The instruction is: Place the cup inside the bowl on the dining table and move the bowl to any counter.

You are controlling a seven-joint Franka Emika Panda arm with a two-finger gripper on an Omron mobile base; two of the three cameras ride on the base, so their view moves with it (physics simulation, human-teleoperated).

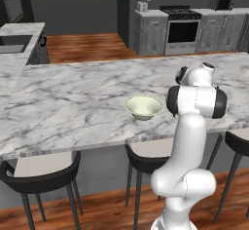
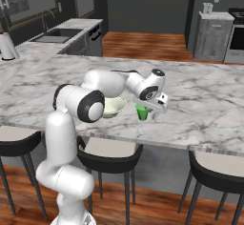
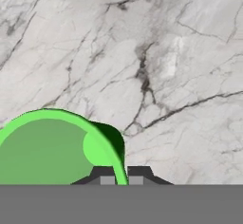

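1. Cup stood upright on the dining table, near its front edge, just right of the bowl.
2. Gripper was pressed together on the cup's rim, one finger inside and one outside the wall.
3. Bowl lay to the left of the pincer, close by; its open mouth faced up.
4. Judgement: the coming move called for a lift, then a short carry leftward over the bowl's rim.
5. Stools stood below the table edge, clear of the path.
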